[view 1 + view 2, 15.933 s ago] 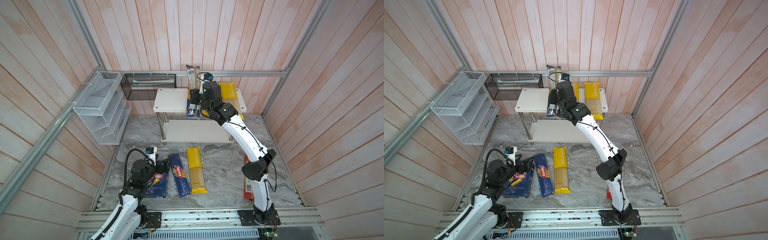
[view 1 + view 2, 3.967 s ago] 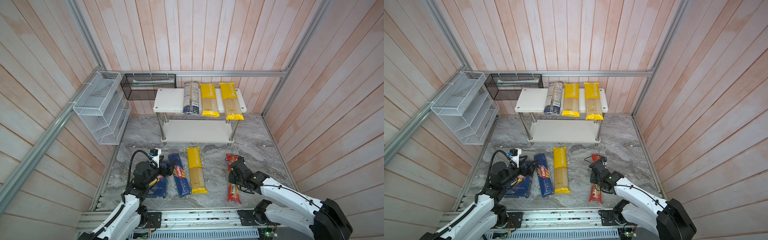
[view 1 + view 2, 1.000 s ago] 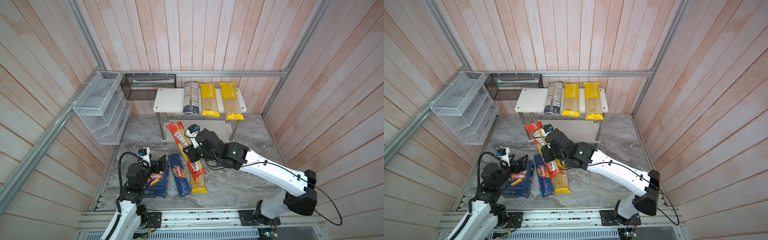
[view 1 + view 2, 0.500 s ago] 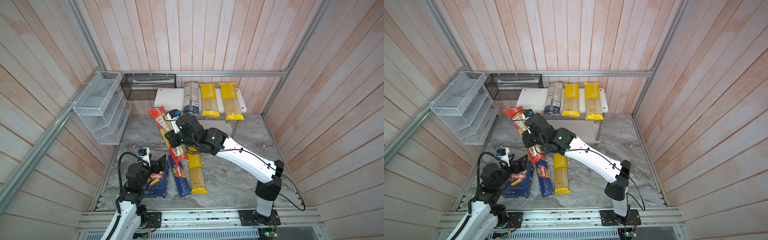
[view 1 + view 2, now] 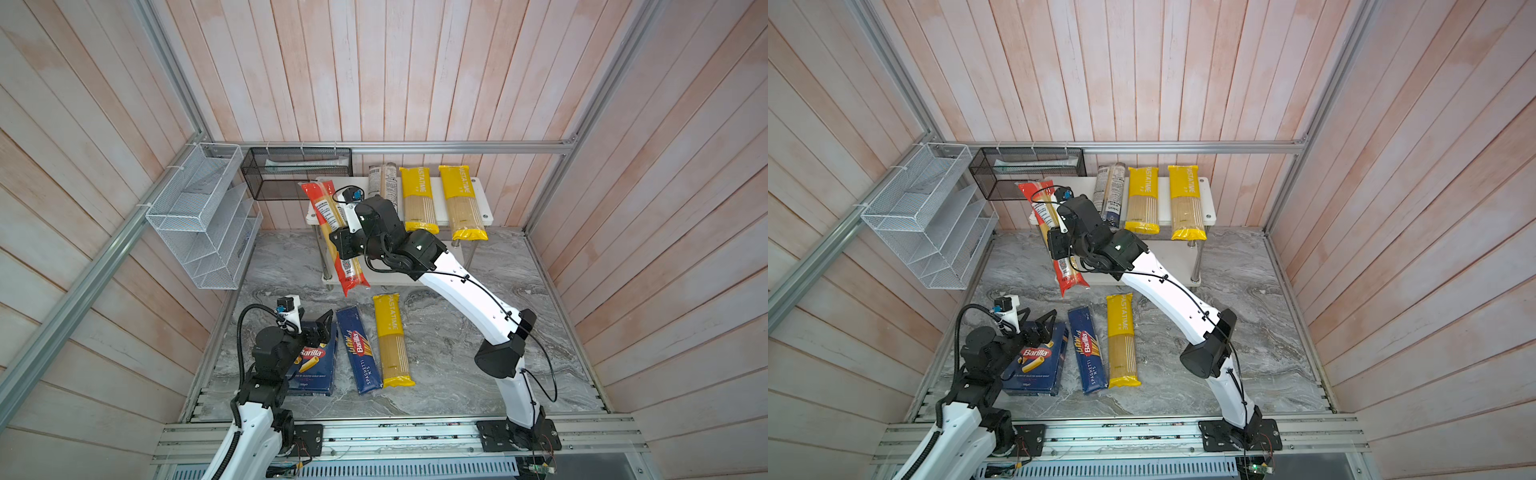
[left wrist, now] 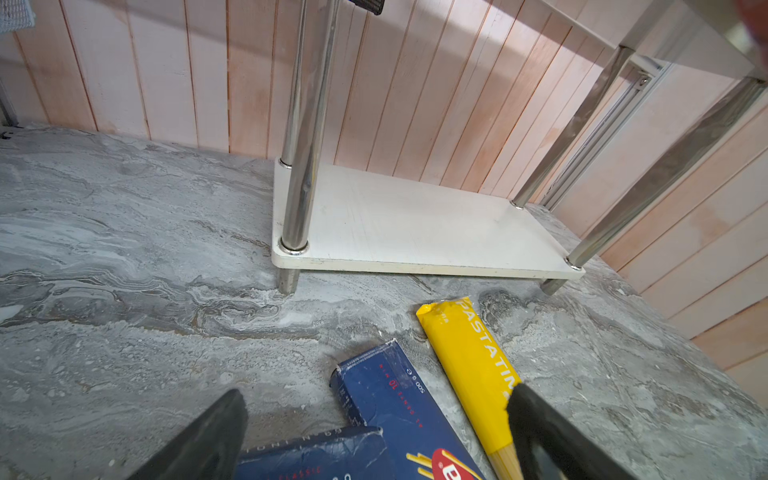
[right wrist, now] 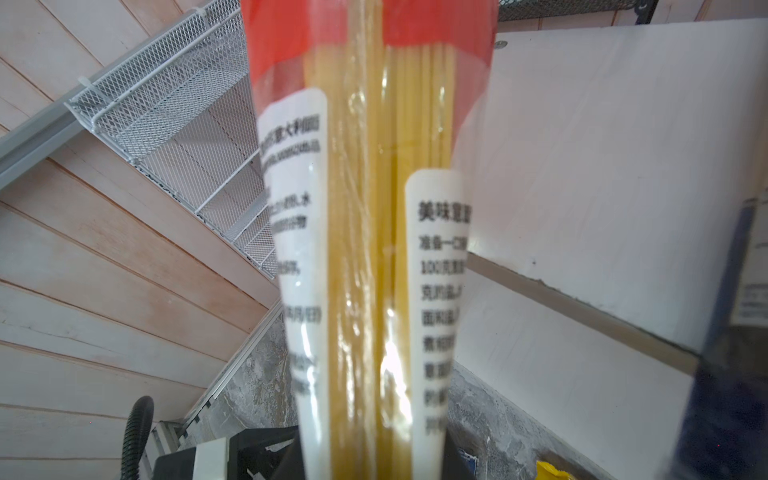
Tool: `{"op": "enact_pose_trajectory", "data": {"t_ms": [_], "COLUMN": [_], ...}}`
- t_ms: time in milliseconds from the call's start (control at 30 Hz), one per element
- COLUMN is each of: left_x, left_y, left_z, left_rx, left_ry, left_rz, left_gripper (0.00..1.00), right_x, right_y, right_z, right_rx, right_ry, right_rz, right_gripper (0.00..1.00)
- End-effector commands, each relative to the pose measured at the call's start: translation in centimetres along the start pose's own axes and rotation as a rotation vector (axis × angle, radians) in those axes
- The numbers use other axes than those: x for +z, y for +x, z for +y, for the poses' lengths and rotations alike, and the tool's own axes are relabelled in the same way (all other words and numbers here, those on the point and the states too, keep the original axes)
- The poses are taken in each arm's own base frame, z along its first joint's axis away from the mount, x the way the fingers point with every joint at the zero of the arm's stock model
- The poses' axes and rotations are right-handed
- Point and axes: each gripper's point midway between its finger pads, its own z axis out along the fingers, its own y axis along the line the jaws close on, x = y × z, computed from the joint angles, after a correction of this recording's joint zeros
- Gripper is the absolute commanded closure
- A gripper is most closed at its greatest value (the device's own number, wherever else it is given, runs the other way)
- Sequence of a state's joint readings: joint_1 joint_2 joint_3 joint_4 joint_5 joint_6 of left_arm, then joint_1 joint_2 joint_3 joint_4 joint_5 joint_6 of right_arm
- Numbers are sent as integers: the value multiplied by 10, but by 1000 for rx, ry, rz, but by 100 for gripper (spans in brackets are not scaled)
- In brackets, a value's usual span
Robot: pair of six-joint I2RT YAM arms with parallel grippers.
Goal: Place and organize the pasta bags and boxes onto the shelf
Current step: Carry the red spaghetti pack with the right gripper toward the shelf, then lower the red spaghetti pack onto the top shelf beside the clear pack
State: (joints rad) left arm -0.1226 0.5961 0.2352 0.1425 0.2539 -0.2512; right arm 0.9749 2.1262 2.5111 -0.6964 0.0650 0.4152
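My right gripper (image 5: pixel 347 241) (image 5: pixel 1059 245) (image 7: pixel 374 453) is shut on the middle of the clear bag with red ends (image 5: pixel 326 208) (image 5: pixel 1042 212) (image 7: pixel 374 208). It holds the bag tilted in the air above the left end of the shelf (image 5: pixel 485 201) (image 5: pixel 1209 199) (image 7: pixel 602 145). On the top board lie a clear bag with dark-blue ends (image 5: pixel 384 183) and two yellow bags (image 5: pixel 417 199) (image 5: pixel 461 203). The Rigatoni box (image 5: pixel 313 365) (image 6: pixel 316 457), Spaghetti box (image 5: pixel 359 353) (image 6: pixel 390 399) and a third yellow bag (image 5: pixel 392 340) (image 6: pixel 473 353) lie on the marble floor. My left gripper (image 5: pixel 321 328) (image 6: pixel 374 399) hangs open over the Rigatoni box's far end.
A white wire-mesh rack (image 5: pixel 199 220) hangs on the left wall and a black mesh basket (image 5: pixel 295 174) sits behind the shelf's left end. The shelf's lower board (image 6: pixel 415 224) is bare. Wooden walls close in on three sides.
My right arm has carried the red-ended bag up and back, from above the floor items to over the shelf's left end. The left arm has stayed put.
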Motion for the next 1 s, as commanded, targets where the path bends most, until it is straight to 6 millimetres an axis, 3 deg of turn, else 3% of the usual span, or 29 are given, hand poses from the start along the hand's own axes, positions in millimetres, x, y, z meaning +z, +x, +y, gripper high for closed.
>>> {"op": "enact_pose_trajectory", "data": {"t_ms": [0, 367, 967], "left_x": [-1, 2, 1], "left_y": [-1, 2, 2], "left_z": [-1, -2, -5], "left_rx": [12, 12, 17], "left_ry": [12, 20, 34], "left_rz": [-8, 8, 8], "left_gripper": [0, 0, 0], "right_x": [-32, -16, -5], "right_y": [-69, -99, -123], "right_z": [34, 18, -20], "right_rx": [8, 61, 114], "right_ry": [-141, -149, -98], "right_rz": [-244, -369, -462], "right_gripper": [86, 86, 86]}}
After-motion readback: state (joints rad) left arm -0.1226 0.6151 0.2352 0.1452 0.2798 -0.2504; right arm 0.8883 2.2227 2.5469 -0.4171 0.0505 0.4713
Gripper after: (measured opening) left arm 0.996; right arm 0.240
